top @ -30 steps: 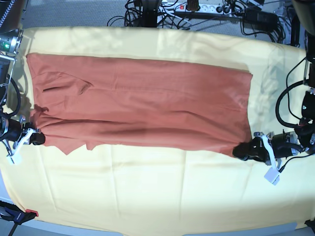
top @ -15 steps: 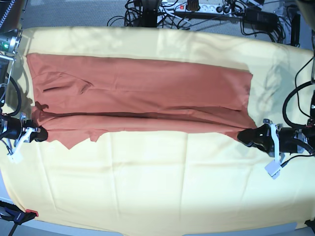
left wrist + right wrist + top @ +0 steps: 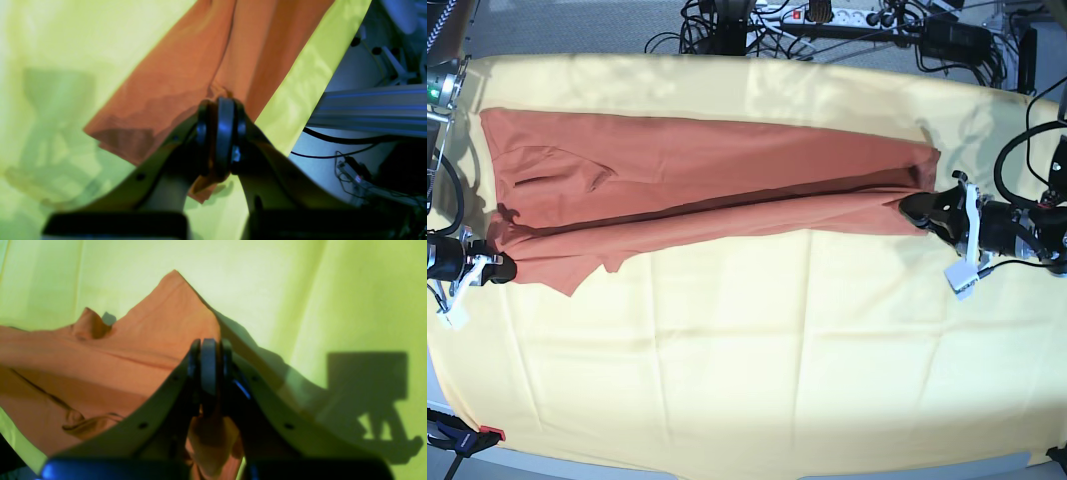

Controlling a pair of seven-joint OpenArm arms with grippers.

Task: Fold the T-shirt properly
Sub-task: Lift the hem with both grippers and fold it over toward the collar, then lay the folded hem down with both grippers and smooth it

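Observation:
The rust-orange T-shirt lies stretched across the far half of the yellow cloth, its near long edge lifted and folded back over itself. My left gripper, on the base view's right, is shut on the shirt's near right corner; the left wrist view shows its fingers pinching orange fabric. My right gripper, on the base view's left, is shut on the near left corner; the right wrist view shows its pads clamped on the fabric.
A large pale yellow cloth covers the table. Cables and a power strip lie beyond the far edge. A red-tipped clamp holds the cloth at the near left corner. An aluminium rail stands beside the left arm.
The left gripper has carried the shirt's near edge away from the front, folding it over the far half. The left gripper moved much further back than the right; the shirt's strip looks narrower.

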